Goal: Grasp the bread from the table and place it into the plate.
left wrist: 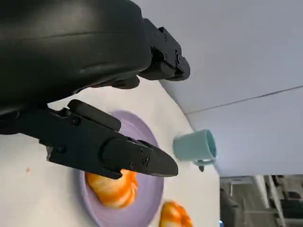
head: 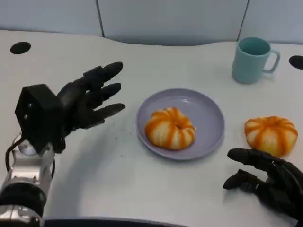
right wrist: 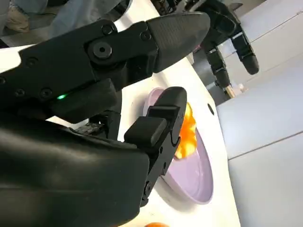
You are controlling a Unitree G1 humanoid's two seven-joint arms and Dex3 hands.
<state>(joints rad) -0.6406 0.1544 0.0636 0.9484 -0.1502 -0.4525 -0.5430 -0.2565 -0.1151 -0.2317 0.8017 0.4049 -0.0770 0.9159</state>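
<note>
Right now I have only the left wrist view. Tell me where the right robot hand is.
Observer: The right robot hand is low at the head view's right, open and holding nothing.
Operator: Give me its relation to the loose bread.
Observer: The loose bread sits just beyond its fingers, right of the plate. I cannot tell whether they touch.
Operator: Report the left robot hand from above.
Observer: The left robot hand is open and empty, left of the plate.
</note>
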